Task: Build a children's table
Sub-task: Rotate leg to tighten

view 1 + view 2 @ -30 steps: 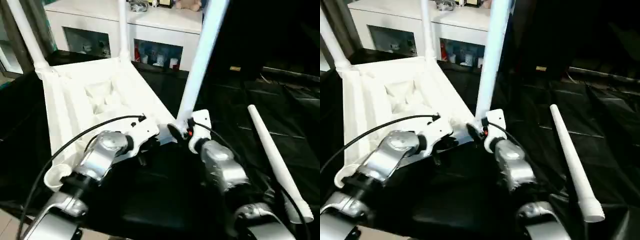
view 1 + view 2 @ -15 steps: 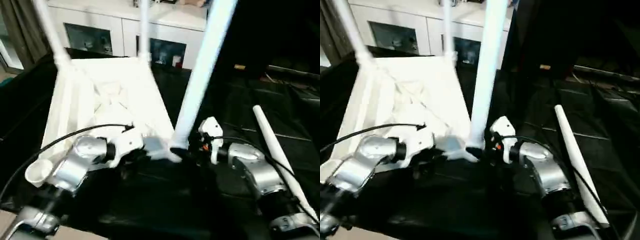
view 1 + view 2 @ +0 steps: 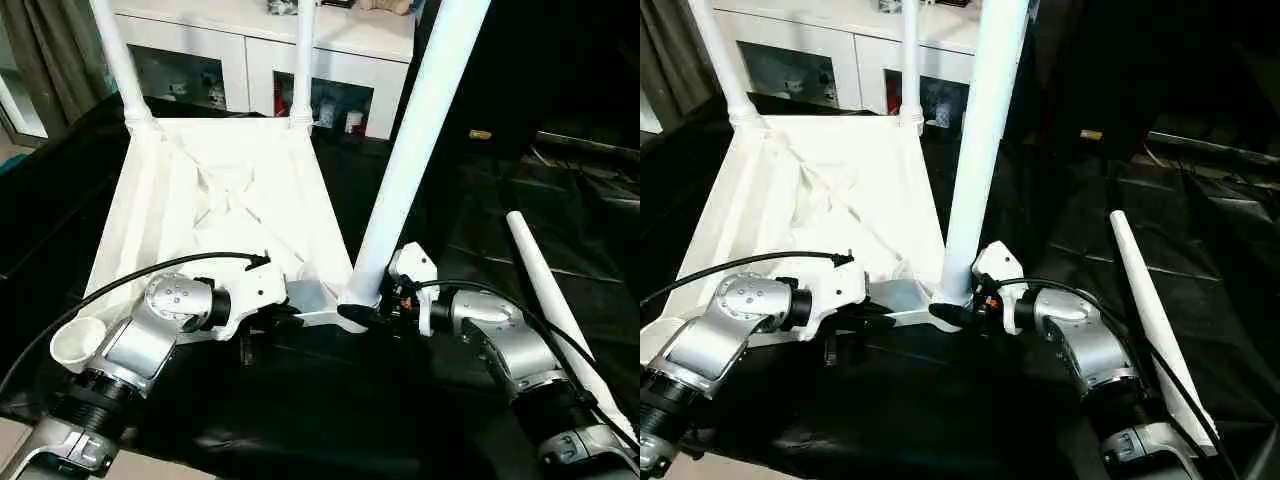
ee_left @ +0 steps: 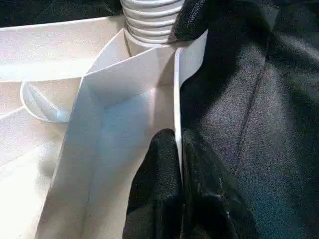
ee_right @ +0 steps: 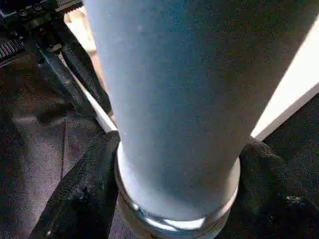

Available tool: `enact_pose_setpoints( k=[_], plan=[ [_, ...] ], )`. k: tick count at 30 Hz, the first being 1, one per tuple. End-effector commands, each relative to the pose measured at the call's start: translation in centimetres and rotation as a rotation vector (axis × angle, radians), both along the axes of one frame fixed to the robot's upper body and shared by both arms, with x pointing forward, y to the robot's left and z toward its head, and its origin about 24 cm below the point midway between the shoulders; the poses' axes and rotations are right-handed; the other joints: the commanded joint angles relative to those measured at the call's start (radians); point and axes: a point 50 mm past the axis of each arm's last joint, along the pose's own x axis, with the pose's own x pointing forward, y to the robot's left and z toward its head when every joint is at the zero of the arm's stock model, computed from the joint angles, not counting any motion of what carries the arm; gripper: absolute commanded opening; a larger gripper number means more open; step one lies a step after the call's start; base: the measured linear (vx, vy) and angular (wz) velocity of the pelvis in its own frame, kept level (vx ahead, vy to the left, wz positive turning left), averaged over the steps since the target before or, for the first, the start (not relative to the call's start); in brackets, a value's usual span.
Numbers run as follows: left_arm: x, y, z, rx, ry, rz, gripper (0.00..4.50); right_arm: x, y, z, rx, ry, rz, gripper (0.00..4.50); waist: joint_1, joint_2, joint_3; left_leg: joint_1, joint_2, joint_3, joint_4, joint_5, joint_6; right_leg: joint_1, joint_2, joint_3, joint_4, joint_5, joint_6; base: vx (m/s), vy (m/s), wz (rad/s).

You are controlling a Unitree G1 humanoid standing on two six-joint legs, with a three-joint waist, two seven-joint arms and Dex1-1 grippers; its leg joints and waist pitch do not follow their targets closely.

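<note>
The children's table top (image 3: 220, 200) lies upside down, ribbed side up, on the black work table. Two white legs (image 3: 118, 60) (image 3: 304, 60) stand in its far corners. A third leg (image 3: 410, 160) stands in the near right corner. My right gripper (image 3: 958, 315) is shut on that leg's base, and its black fingers (image 5: 84, 189) press both sides of it. My left gripper (image 4: 178, 137) is shut on the top's thin near rim, just left of that corner. The near left socket (image 3: 78, 343) holds no leg. A fourth leg (image 3: 555, 300) lies loose to the right.
The black-covered work table (image 3: 500, 180) runs wide to the right, beyond the loose leg. A white glass-door cabinet (image 3: 250, 60) stands close behind the table top. A curtain (image 3: 40, 60) hangs at the far left. A black cable (image 3: 120, 285) arcs over my left forearm.
The whole view has shifted. My right arm has swung round to the right of the near leg's base, and its fingers have narrowed around it. My left gripper keeps its hold on the rim.
</note>
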Motion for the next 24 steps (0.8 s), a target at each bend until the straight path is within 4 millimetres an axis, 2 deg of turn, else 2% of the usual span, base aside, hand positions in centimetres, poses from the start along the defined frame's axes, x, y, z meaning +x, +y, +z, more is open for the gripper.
enact_pose_setpoints(
  k=[1, 4, 5, 6, 7, 8, 10, 12, 13, 14, 15, 16, 17, 19, 20, 21, 23, 24],
  plan=[
    [-0.7, -0.8, -0.9, -0.025, 0.038, -0.031, 0.00, 0.2, -0.3, -0.1, -0.008, 0.001, -0.025, 2.77, -0.001, -0.005, -0.054, 0.020, 0.064, -0.021, -0.055, -0.109, 0.068, 0.025, -0.099, 0.056, -0.076, 0.059, -0.203, 0.000, 0.000, 0.00],
    [0.0, -0.8, -1.4, -0.017, 0.035, 0.055, 0.00, 0.6, -0.3, -1.1, -0.005, 0.017, -0.177, 2.77, -0.004, -0.004, -0.052, 0.021, 0.065, -0.022, -0.058, -0.119, 0.060, 0.022, -0.099, 0.055, -0.079, 0.040, -0.207, 0.000, 0.000, 0.00],
    [0.0, -0.8, -1.4, -0.017, 0.035, 0.055, 0.00, 0.6, -0.3, -1.1, -0.005, 0.017, -0.177, 2.77, -0.007, -0.003, -0.049, 0.023, 0.065, -0.022, -0.062, -0.145, 0.046, 0.019, -0.099, 0.056, -0.083, -0.002, -0.207, 0.000, 0.000, 0.00],
    [0.6, -1.1, -1.6, -0.024, 0.028, 0.118, 0.00, 1.0, -0.1, -1.7, -0.007, 0.034, -0.282, 2.76, -0.012, -0.005, -0.047, 0.024, 0.066, -0.022, -0.065, -0.168, 0.028, 0.019, -0.101, 0.057, -0.087, -0.049, -0.205, 0.000, 0.000, 0.00],
    [0.6, -1.1, -1.6, -0.024, 0.028, 0.118, 0.00, 1.0, -0.1, -1.7, -0.007, 0.034, -0.282, 2.76, -0.012, -0.003, -0.044, 0.027, 0.065, -0.023, -0.067, -0.190, 0.018, 0.016, -0.102, 0.057, -0.092, -0.086, -0.202, 0.000, 0.000, 0.00],
    [1.0, -1.6, -1.8, -0.032, 0.024, 0.169, 0.00, 1.3, 0.1, -2.3, -0.008, 0.049, -0.379, 2.76, -0.013, -0.004, -0.045, 0.027, 0.065, -0.024, -0.068, -0.208, 0.009, 0.019, -0.105, 0.058, -0.095, -0.120, -0.199, 0.000, 0.000, 0.00],
    [2.3, -3.0, -2.3, -0.030, 0.004, 0.290, 0.00, 1.7, 1.1, -3.5, 0.003, 0.108, -0.611, 2.76, -0.017, -0.003, -0.041, 0.033, 0.066, -0.026, -0.075, -0.256, -0.030, 0.012, -0.109, 0.062, -0.104, -0.234, -0.176, 0.000, 0.000, 0.00],
    [2.9, -4.1, -2.3, -0.027, -0.009, 0.340, 0.00, 2.0, 1.9, -3.8, -0.011, 0.122, -0.708, 2.75, -0.020, -0.003, -0.042, 0.033, 0.066, -0.029, -0.078, -0.272, -0.047, 0.010, -0.112, 0.063, -0.111, -0.286, -0.152, 0.000, 0.000, 0.00],
    [2.9, -4.1, -2.3, -0.027, -0.009, 0.341, 0.00, 2.0, 1.9, -3.8, -0.012, 0.123, -0.711, 2.75, -0.017, -0.002, -0.044, 0.034, 0.066, -0.030, -0.077, -0.274, -0.046, 0.010, -0.113, 0.063, -0.112, -0.289, -0.147, 0.000, 0.000, 0.00],
    [3.1, -5.1, -2.4, -0.028, -0.009, 0.353, 0.00, 2.3, 2.6, -3.8, -0.019, 0.116, -0.766, 2.75, -0.016, -0.002, -0.045, 0.035, 0.067, -0.029, -0.076, -0.276, -0.044, 0.009, -0.114, 0.064, -0.112, -0.281, -0.143, 0.000, 0.000, 0.00],
    [3.1, -5.4, -2.4, -0.027, -0.008, 0.353, 0.00, 2.4, 2.8, -3.8, -0.020, 0.108, -0.783, 2.75, -0.017, -0.001, -0.043, 0.036, 0.065, -0.027, -0.076, -0.284, -0.044, 0.003, -0.111, 0.066, -0.113, -0.259, -0.142, 0.000, 0.000, 0.00],
    [3.1, -5.7, -2.4, -0.020, -0.013, 0.333, 0.00, 2.6, 3.1, -3.6, -0.028, 0.089, -0.781, 2.75, -0.017, 0.002, -0.044, 0.034, 0.065, -0.029, -0.076, -0.283, -0.044, 0.004, -0.112, 0.066, -0.111, -0.254, -0.141, 0.000, 0.000, 0.00],
    [3.0, -5.8, -2.4, -0.016, -0.016, 0.323, 0.00, 2.7, 3.3, -3.6, -0.030, 0.080, -0.777, 2.75, -0.018, 0.001, -0.046, 0.031, 0.065, -0.029, -0.077, -0.277, -0.043, 0.007, -0.111, 0.065, -0.111, -0.243, -0.138, 0.000, 0.000, 0.00],
    [2.9, -5.9, -2.5, -0.010, -0.018, 0.308, 0.00, 2.9, 3.6, -3.4, -0.017, 0.070, -0.766, 2.75, -0.017, 0.001, -0.048, 0.027, 0.064, -0.027, -0.075, -0.246, -0.023, 0.010, -0.107, 0.065, -0.104, -0.163, -0.139, 0.000, 0.000, 0.00],
    [2.9, -5.7, -2.5, -0.011, -0.017, 0.306, 0.00, 3.0, 3.7, -3.2, 0.001, 0.069, -0.755, 2.75, -0.017, 0.001, -0.048, 0.027, 0.064, -0.027, -0.075, -0.246, -0.023, 0.010, -0.107, 0.065, -0.104, -0.163, -0.139, 0.000, 0.000, 0.00],
    [2.9, -5.3, -2.5, -0.008, -0.018, 0.305, 0.00, 3.1, 4.0, -2.8, 0.053, 0.065, -0.728, 3.31, -0.016, 0.002, -0.048, 0.027, 0.064, -0.025, -0.074, -0.245, -0.018, 0.010, -0.109, 0.066, -0.105, -0.157, -0.137, 0.000, 0.000, 0.00],
    [2.9, -4.7, -2.5, -0.004, -0.020, 0.299, 0.00, 3.2, 4.0, -2.3, 0.081, 0.044, -0.706, 3.48, -0.014, -0.002, -0.048, 0.025, 0.064, -0.025, -0.074, -0.245, -0.009, 0.012, -0.109, 0.065, -0.107, -0.162, -0.135, 0.000, 0.000, 0.00],
    [2.8, -4.6, -2.5, -0.003, -0.020, 0.297, 0.00, 3.2, 3.9, -2.1, 0.082, 0.034, -0.702, 3.55, -0.014, -0.001, -0.048, 0.025, 0.064, -0.025, -0.074, -0.237, -0.005, 0.011, -0.108, 0.065, -0.106, -0.162, -0.136, 0.000, 0.000, 0.00]
  ],
)
